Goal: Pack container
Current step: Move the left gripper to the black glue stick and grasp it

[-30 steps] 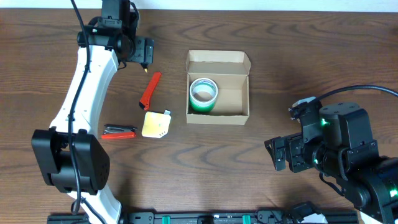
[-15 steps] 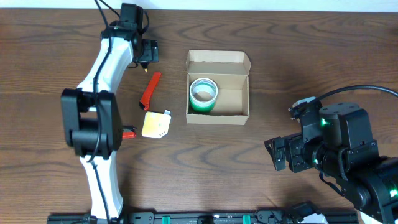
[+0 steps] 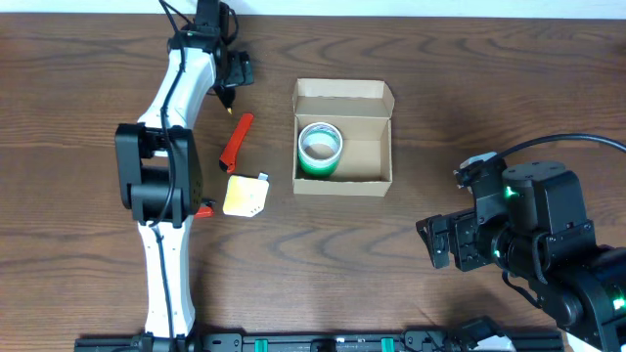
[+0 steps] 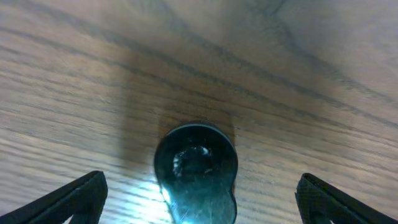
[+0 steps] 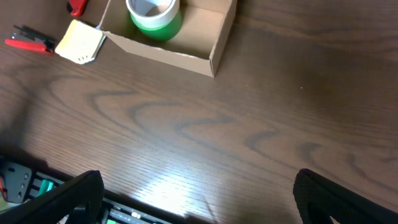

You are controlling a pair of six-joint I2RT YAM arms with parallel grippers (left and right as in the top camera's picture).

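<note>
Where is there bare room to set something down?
Bare wood lies right of the container and in front of it; its right half, beside the green tape roll, is free too. Crowded left of it: red cutter, yellow item, left arm.

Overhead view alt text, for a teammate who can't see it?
An open cardboard box sits centred on the table with a green tape roll in its left half. To its left lie a red tool and a yellow item, with the left gripper beyond them near the far edge; the right gripper is at front right.
</note>
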